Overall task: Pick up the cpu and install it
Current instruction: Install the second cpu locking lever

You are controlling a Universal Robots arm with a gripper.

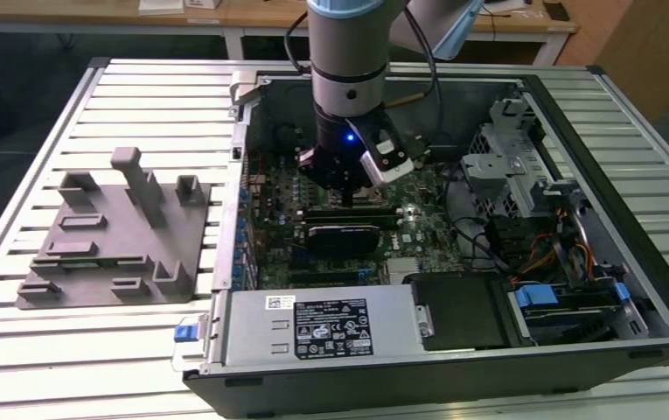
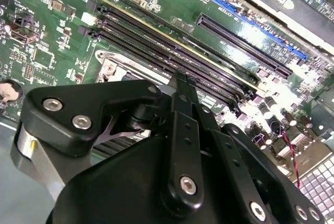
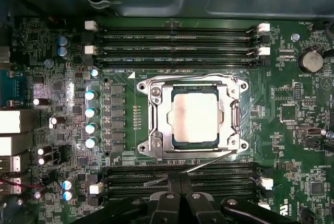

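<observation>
First wrist view: cpu [image 3: 195,115] socketed (gripper [image 3: 180,182] empty)

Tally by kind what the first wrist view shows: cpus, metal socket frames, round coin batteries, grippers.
cpu: 1
metal socket frame: 1
coin battery: 1
gripper: 1
Total: 4

Arm vertical, wrist pointing down, gripper [image 3: 180,182] fingers pressed together, empty.

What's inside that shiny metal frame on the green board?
The cpu, a flat silver square, sits inside the metal frame on the green board. Its pale top shows. Whatever lies under the chip is covered.
</observation>
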